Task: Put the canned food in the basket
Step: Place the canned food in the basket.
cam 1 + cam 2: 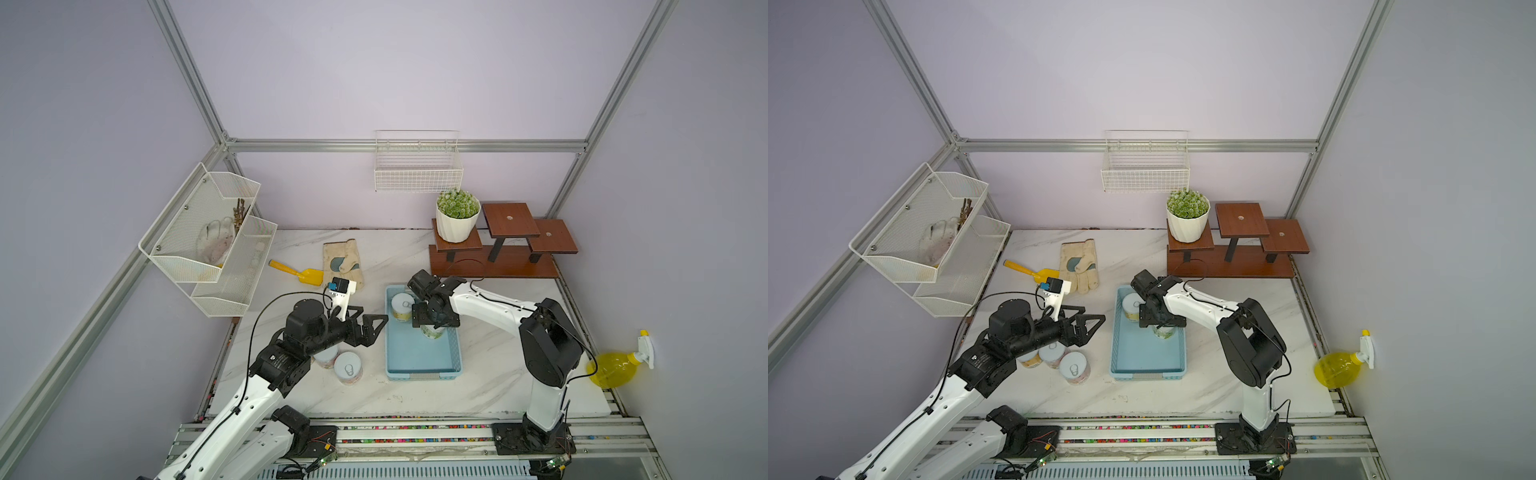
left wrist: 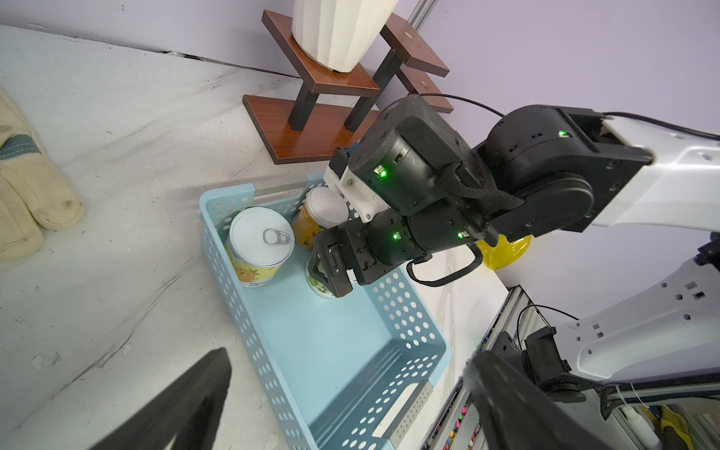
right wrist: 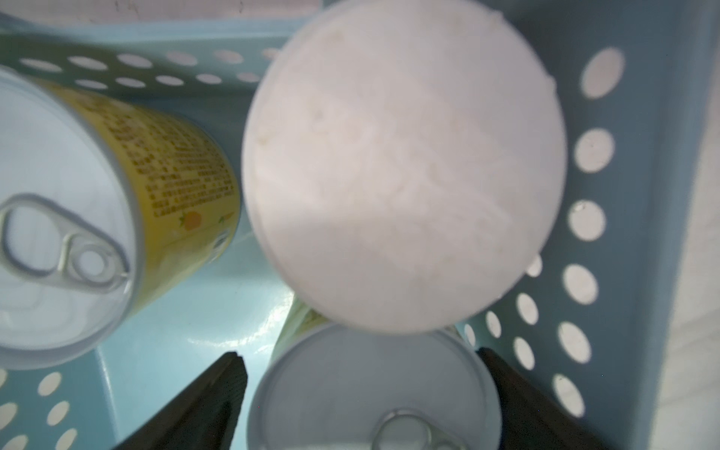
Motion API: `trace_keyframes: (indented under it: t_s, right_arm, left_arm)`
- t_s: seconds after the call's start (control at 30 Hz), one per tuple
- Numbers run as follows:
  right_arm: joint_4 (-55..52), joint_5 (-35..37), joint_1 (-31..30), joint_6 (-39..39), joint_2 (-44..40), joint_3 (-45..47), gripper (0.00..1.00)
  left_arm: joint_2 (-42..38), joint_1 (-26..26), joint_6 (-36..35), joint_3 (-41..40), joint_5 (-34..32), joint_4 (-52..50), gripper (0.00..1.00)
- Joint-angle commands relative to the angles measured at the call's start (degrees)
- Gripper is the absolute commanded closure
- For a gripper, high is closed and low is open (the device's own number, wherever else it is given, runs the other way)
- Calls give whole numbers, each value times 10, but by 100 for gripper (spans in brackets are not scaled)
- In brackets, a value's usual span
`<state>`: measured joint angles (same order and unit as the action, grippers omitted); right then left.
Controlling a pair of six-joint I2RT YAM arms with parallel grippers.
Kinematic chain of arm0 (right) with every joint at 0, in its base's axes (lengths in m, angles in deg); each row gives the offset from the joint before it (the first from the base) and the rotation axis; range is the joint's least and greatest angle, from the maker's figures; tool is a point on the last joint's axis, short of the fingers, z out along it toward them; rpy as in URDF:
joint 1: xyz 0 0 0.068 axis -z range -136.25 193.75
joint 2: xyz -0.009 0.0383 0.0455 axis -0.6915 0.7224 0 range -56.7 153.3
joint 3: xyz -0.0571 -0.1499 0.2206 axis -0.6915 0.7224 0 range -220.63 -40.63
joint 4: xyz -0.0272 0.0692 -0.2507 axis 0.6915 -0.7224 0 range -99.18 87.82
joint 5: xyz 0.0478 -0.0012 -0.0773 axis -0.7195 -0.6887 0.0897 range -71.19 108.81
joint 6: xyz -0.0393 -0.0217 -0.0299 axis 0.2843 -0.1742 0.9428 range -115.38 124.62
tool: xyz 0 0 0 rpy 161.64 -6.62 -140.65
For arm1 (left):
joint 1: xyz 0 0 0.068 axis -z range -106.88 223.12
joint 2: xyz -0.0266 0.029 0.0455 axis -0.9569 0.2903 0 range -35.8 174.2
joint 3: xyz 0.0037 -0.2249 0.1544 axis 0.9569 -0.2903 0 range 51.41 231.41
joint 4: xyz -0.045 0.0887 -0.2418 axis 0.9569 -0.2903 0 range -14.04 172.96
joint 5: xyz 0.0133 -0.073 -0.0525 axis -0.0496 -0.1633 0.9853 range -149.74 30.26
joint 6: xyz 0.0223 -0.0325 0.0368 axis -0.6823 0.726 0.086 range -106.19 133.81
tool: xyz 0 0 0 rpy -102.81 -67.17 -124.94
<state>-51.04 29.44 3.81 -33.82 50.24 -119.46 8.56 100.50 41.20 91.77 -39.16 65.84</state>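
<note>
Marble tabletop bears the basket, where the right hand stands parted around 1 tin; left hand gapes empty.

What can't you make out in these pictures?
- Top views: green tin in the blue basket, its top covered by the right gripper.
- Top views: tins beside the basket, partly under the left arm.
- Right wrist view: plain-topped tin, blurred, label unseen.
- Top views: wall rack's contents, veiled by mesh.

White-shelled arms, chunky black joints, looping black cables, green wrist lights, black truss-webbed left pincer
</note>
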Motion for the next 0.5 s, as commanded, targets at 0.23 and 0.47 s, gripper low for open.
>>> trace_keyframes:
  t_s: [0.23, 0.47]
  right_arm:
    - [13, -1, -5, 13, -142, 36, 2]
    - [117, -43, -5, 24, -302, 145, 0]
  left_arm:
    - [38, 71, -52, 34, -46, -19, 0]
    - [53, 119, -38, 61, -121, -54, 0]
